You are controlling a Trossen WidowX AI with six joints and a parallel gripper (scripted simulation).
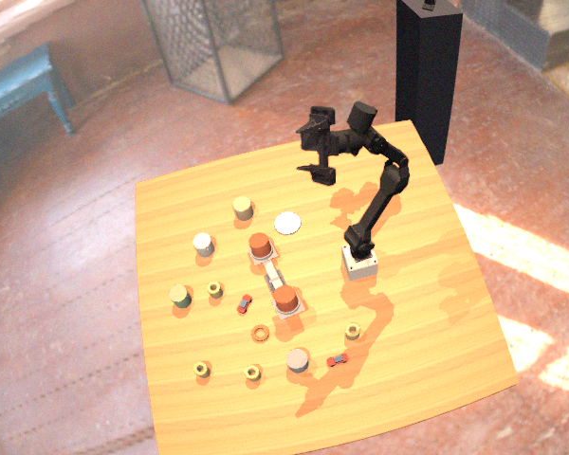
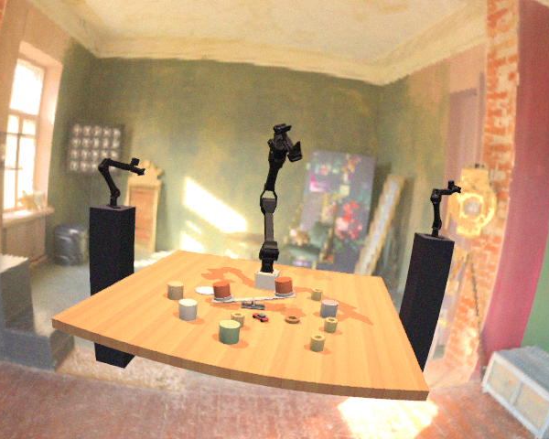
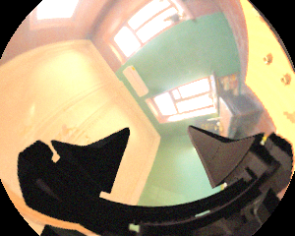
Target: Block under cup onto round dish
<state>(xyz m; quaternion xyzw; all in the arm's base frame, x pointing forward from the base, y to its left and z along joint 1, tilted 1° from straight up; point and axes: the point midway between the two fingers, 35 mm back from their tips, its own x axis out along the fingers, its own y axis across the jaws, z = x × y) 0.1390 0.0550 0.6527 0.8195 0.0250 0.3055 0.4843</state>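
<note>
Two identical orange-red cups stand upside down on the balance [image 1: 274, 278]. One cup [image 1: 260, 245] [image 2: 221, 290] is on the end near the dish; the other cup [image 1: 285, 299] [image 2: 283, 285] is on the far end. In the exterior view the balance's end near the dish sits lower and the far end is raised. The block is not visible. The round white dish [image 1: 287, 223] [image 2: 203, 290] lies flat with nothing on it. My gripper [image 1: 298, 150] [image 3: 159, 129] is open and empty, high above the table and away from both cups.
Wide cylinders, yellow [image 1: 243, 208], white [image 1: 204, 245], green [image 1: 180, 296] and pinkish [image 1: 297, 360], stand around the balance. Several small hollow cylinders, an orange ring [image 1: 260, 340] and two red toy cars [image 1: 244, 303] [image 1: 337, 359] are on the table. The arm's base stands beside the balance.
</note>
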